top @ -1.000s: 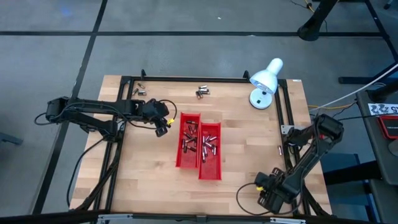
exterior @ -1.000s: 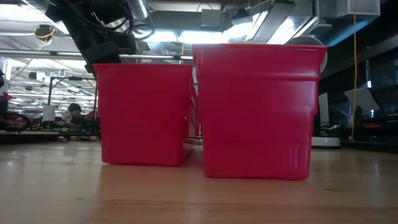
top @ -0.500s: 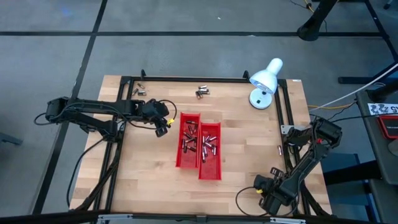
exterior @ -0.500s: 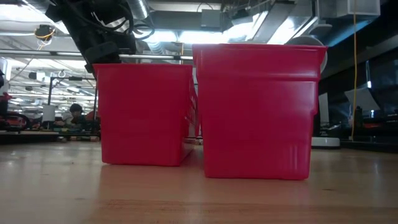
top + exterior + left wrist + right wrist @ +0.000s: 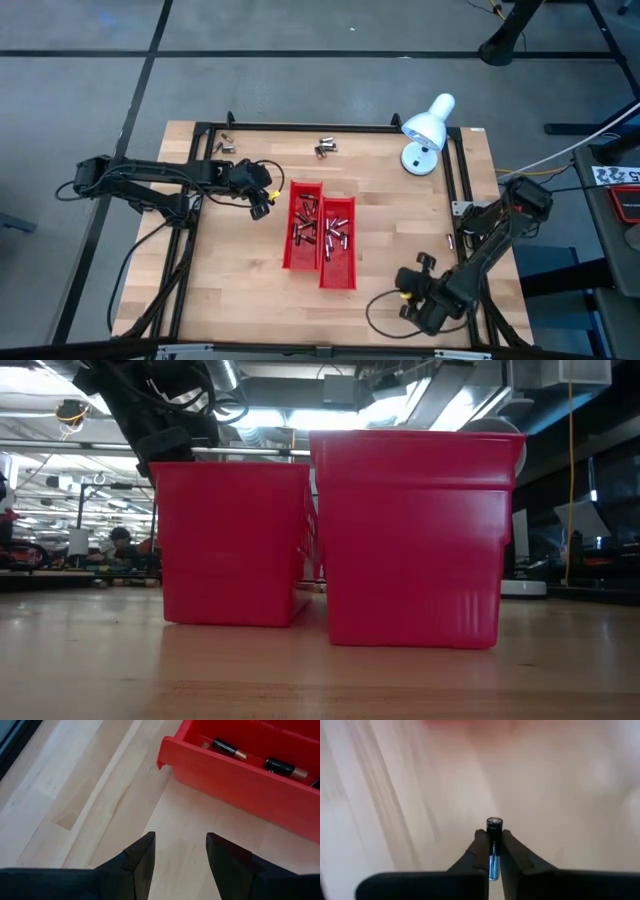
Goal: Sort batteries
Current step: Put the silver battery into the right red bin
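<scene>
With the right gripper point(image 5: 494, 851) clamped end-on around one battery point(image 5: 493, 845) near the worktop's front right corner, carry it level to the matching red tray point(image 5: 338, 262) before releasing. Left gripper point(image 5: 179, 851), parted and empty, waits beside the other tray point(image 5: 235, 775).

No legible text, labels, brands or numbers – none on trays; none on batteries

One battery point(image 5: 493, 845), a slim cylinder with a dark end, stands pinched between the right jaws; other batteries point(image 5: 320, 232) lie far from them.
</scene>
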You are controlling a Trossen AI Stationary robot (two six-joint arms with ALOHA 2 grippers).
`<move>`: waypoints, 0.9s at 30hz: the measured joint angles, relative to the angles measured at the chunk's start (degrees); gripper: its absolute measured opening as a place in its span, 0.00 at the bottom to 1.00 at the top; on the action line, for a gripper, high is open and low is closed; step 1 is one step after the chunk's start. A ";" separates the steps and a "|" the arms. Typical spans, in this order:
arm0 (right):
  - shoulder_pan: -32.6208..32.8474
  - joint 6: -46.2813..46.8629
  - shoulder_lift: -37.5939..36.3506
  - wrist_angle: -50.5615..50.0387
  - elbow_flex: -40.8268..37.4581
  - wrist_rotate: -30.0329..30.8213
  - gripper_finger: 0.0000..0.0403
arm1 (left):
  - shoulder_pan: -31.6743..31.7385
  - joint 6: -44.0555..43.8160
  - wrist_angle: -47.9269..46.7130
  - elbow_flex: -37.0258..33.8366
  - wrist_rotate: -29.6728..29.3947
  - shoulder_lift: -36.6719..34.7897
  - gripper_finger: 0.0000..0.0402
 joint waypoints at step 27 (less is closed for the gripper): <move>-32.82 -54.72 0.39 22.99 7.77 -3.34 0.16 | -0.07 0.64 -0.54 0.00 0.00 0.00 0.41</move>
